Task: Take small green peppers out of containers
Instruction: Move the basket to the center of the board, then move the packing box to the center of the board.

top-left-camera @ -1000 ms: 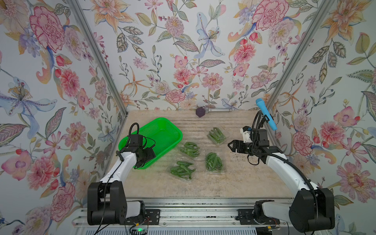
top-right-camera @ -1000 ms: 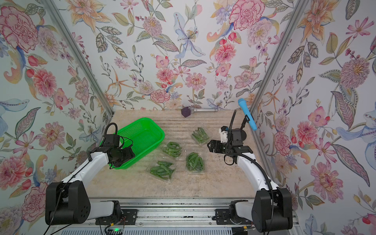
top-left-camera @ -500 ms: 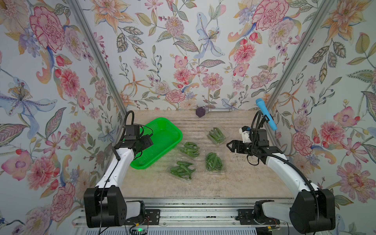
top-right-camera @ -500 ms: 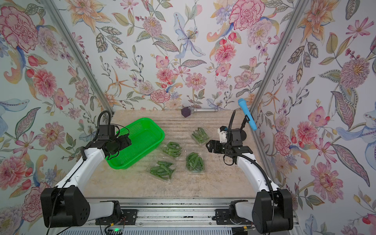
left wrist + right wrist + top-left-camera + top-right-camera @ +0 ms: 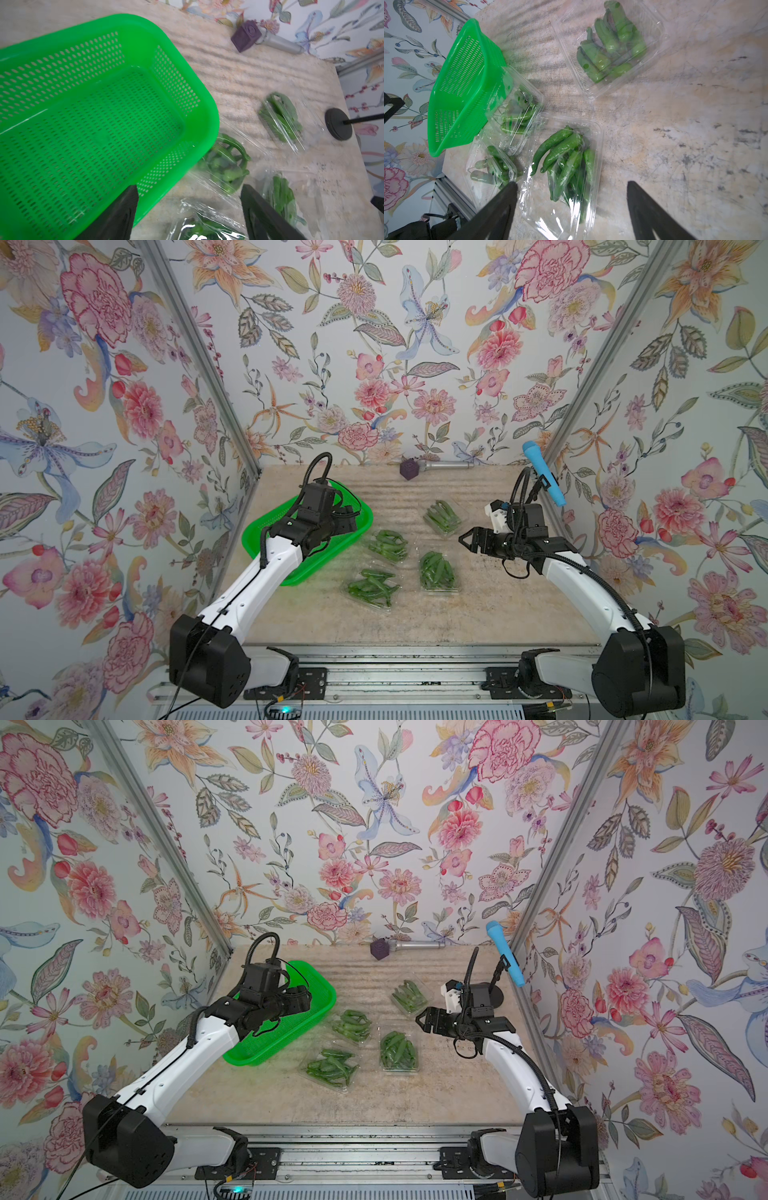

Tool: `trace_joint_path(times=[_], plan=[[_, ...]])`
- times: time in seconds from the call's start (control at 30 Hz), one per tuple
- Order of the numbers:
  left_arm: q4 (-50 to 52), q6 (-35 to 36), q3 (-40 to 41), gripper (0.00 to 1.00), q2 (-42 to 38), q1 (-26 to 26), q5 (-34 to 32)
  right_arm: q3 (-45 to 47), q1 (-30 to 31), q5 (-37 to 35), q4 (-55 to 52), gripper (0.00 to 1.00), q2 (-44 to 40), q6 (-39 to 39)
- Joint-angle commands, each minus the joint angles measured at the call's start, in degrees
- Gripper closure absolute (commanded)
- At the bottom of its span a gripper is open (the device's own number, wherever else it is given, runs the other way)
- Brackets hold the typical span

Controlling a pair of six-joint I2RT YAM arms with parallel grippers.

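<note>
While left pincer [image 5: 188, 189] and right pincer [image 5: 572, 183] gape empty, four pepper-filled containers [image 5: 442, 516] [image 5: 388, 545] [image 5: 436, 572] [image 5: 372, 589], one basket [image 5: 104, 116]

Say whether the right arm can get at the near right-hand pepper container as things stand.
Probably yes. The right claw hangs open beside that container, nothing between them; the left claw is away at the green basket. The lid looks closed, though.

Four containers [image 5: 548, 216], one green basket [image 5: 207, 108], two microphones [image 5: 449, 465], two robot arms [image 5: 249, 597]
</note>
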State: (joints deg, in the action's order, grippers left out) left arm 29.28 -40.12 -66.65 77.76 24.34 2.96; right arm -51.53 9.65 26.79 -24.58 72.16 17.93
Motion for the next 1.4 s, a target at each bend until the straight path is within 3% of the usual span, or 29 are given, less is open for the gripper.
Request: trace_joint_path(times=[0.0,0.23,0.9,1.03,1.37], plan=[[-1.30,-4.24,1.04,0.19,2.51,4.86,0.90,2.20,1.62,0.60,-3.17,0.16,-0.42,1.84],[-6.31,-5.94,3.08,0.19,6.18,9.83,3.74,6.21,3.64,-1.12,-3.20,0.16,-1.92,4.22],[-10.83,-4.13,4.43,0.19,10.55,11.24,7.16,4.26,11.57,-5.64,-3.34,0.07,5.02,5.76],[-11.95,-4.53,5.48,0.19,10.18,11.59,7.31,3.48,13.54,-6.35,-3.37,0.00,6.13,5.75],[-13.64,-4.88,6.72,0.19,10.05,12.38,7.45,2.40,15.33,-8.17,-3.29,0.00,10.02,5.73]])
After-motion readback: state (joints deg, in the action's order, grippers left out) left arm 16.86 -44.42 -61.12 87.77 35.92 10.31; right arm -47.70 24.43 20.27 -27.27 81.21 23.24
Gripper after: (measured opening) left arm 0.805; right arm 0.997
